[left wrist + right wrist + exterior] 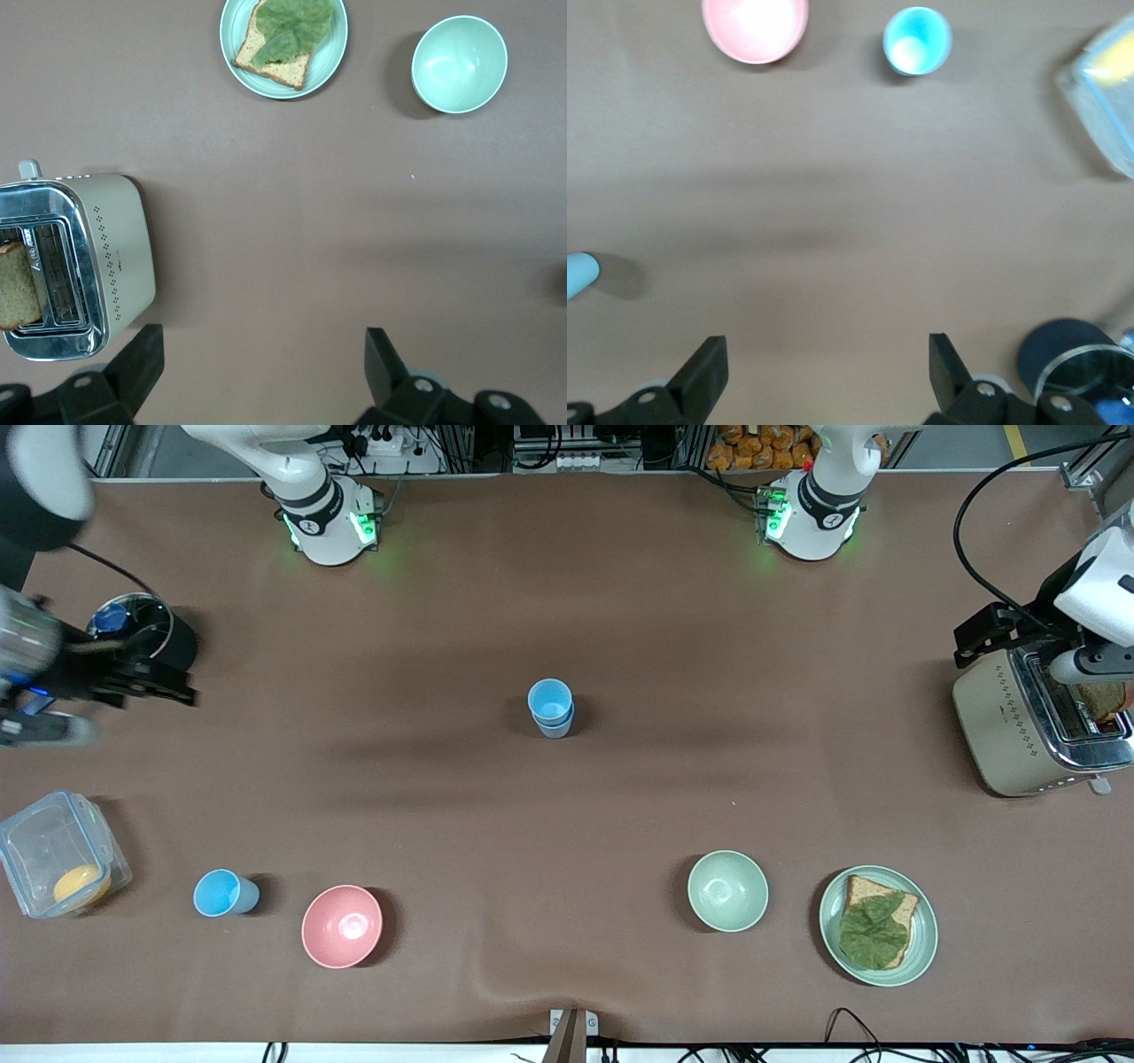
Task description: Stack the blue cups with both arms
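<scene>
Two cups (551,707) nested mid-table, third cup (224,892) alone beside pink bowl (342,926); left gripper (257,372) over toaster (1036,722) end, right gripper (824,372) over black jar (146,633), jaws wide open, empty, both clear of the stack.

Two small light-blue plastic tumblers (551,708) sit nested one inside the other, upright, at the middle of the brown tabletop (567,797). A third light-blue tumbler (224,893) stands alone, nearer the front camera, toward the right arm's end, just beside a round pink bowl (342,926) and near a clear plastic lidded box (58,865) holding something orange. Toward the left arm's end, a pale green bowl (727,890) sits beside a green plate (878,926) carrying a bread slice topped with a leaf. The right hand (146,686) hangs beside a black cylindrical container (151,633). The left hand (997,633) is over a beige toaster (1032,722).
</scene>
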`<state>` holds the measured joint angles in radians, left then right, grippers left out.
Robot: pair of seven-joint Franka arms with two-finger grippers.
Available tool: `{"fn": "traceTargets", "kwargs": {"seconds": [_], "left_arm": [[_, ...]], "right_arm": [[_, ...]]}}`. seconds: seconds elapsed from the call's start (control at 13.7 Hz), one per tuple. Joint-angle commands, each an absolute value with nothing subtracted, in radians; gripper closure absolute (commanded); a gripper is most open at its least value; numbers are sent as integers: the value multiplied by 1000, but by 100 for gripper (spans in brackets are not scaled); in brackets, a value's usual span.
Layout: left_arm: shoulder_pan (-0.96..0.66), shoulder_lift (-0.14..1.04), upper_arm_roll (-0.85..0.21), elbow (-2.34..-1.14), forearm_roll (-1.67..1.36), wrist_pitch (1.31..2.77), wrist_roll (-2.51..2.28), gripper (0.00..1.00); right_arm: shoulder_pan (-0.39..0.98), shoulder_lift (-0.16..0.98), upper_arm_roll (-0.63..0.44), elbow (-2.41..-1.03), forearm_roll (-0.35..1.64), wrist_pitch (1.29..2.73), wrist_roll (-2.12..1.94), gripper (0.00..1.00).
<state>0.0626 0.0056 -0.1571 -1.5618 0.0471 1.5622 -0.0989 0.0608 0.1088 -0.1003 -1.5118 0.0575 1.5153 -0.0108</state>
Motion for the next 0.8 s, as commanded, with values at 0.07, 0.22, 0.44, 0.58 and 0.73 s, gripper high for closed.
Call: {"fn": "traceTargets", "kwargs": {"seconds": [0.07,0.22,0.44,0.58,0.73], "left_arm": [[60,-6,-149,-1554,29,1528,-149,0],[61,-3,-149,-1549,38,1528,-144,0],[61,3,-149,-1539,43,1519,-143,0],[61,3,-149,-1537,43,1519,-141,0],[61,3,-149,-1537,43,1517,-141,0]], "right_arm": [[43,51,-101,-1534,20,1476,-12,0],[31,46,-95,-1532,18,1454,-11,0],[18,35,-91,-1531,18,1447,-12,0],[11,29,-89,-1532,18,1440,-14,0],[-12,20,-63,-1534,18,1437,-24,0]]}}
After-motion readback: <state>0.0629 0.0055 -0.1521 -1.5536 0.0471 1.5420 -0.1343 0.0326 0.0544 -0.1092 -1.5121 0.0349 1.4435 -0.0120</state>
